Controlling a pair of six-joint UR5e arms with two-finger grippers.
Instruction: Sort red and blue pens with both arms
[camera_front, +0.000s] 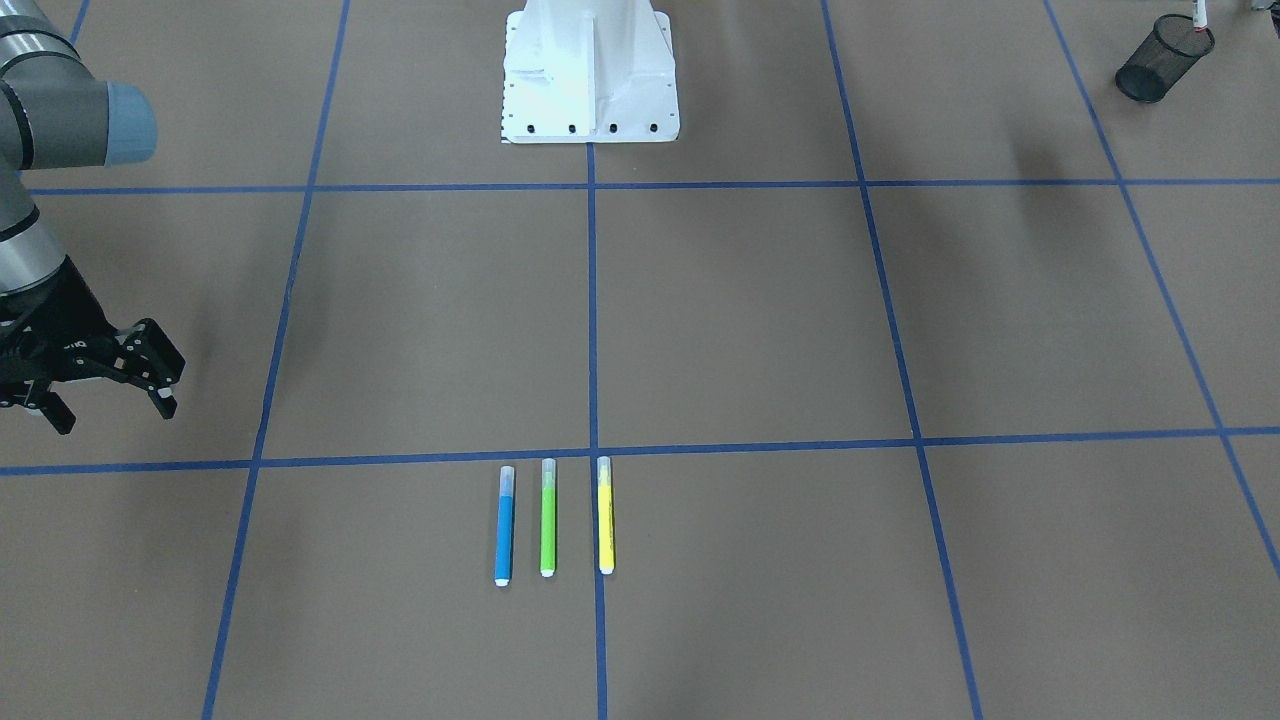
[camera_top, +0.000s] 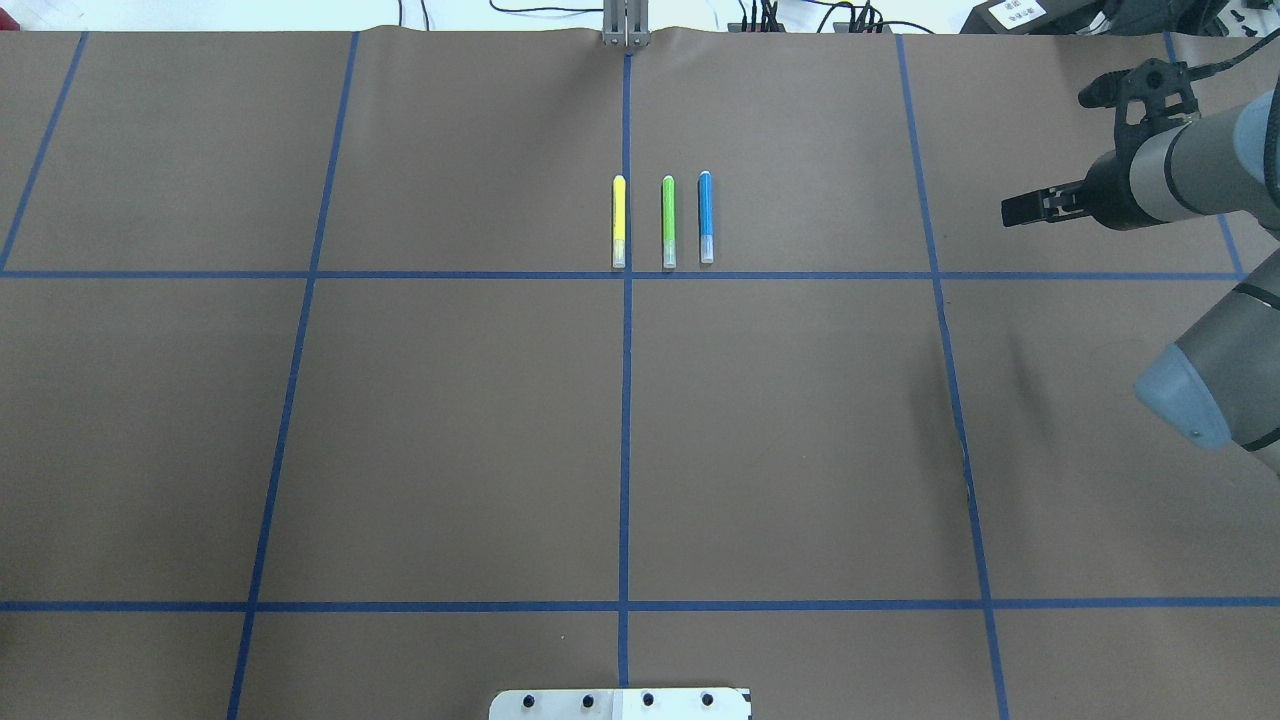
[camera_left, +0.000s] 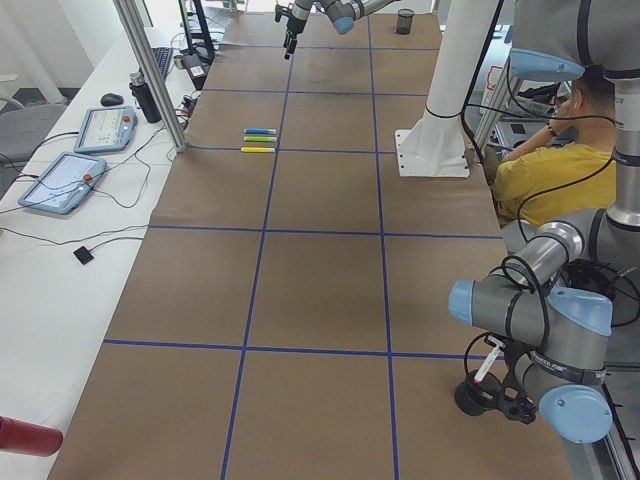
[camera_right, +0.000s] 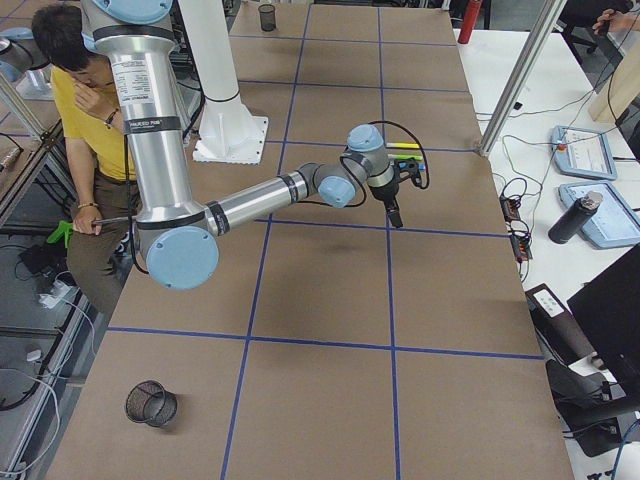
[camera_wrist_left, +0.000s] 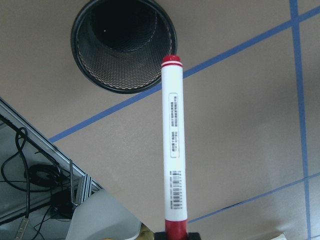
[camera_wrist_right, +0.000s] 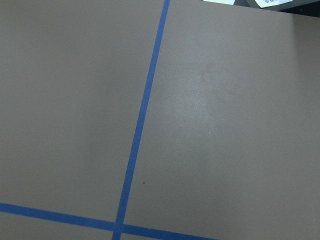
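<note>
Front view: the right gripper (camera_front: 112, 408) hovers, fingers spread, well apart from the blue pen (camera_front: 505, 525), which lies on the bench (camera_front: 750, 320) beside a green pen (camera_front: 548, 520) and a yellow pen (camera_front: 605, 517).

Left wrist view: the left gripper (camera_wrist_left: 176, 236) pinches the red pen (camera_wrist_left: 173, 150), whose tip is at a cup's (camera_wrist_left: 100, 70) rim.

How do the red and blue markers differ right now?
The red marker has a white barrel with red ends; the blue marker has a blue body. The red marker is held in the left gripper by the mesh cup; the blue marker lies on the table beside the green marker. Both are straight markers.
</note>
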